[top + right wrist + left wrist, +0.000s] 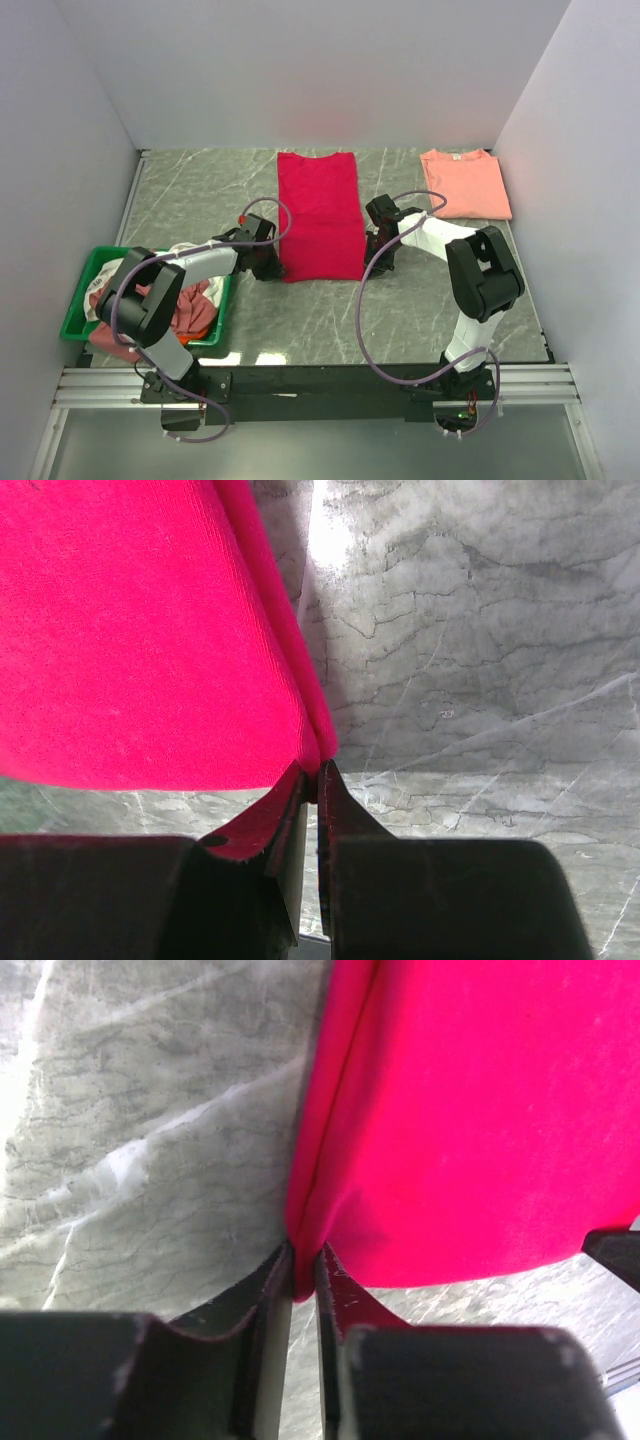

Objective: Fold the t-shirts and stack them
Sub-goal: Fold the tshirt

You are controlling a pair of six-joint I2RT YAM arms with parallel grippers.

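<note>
A crimson-red t-shirt (320, 212) lies as a long folded strip in the middle of the table. My left gripper (272, 262) sits at its near left corner; in the left wrist view the gripper (304, 1272) is shut on a pinch of that red cloth (480, 1120). At the near right corner is my right gripper (372, 262), and the right wrist view shows the gripper (316, 776) shut on the red corner (140, 640). A salmon-pink t-shirt (465, 183) lies folded flat at the back right.
A green tray (82, 298) at the near left holds a heap of pink and white tees (190, 305). White walls close in the back and both sides. The marble tabletop (300, 320) shows between the red shirt and the arm bases.
</note>
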